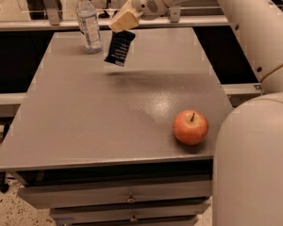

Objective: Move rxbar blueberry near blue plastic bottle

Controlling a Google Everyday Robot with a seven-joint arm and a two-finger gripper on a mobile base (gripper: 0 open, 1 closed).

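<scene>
The rxbar blueberry [120, 48], a dark navy bar with small white print, hangs tilted from my gripper [124, 21], lifted above the grey table [108, 107]. The gripper is shut on the bar's top end, over the far part of the table. The blue plastic bottle [88, 21], clear with a white cap and pale label, stands upright at the far left of the table, just left of the bar with a small gap between them.
A red apple [191, 126] sits near the table's front right edge. My white arm and body [254, 140] fill the right side. Drawers [130, 199] lie under the table front. A rail [33, 25] runs behind the table.
</scene>
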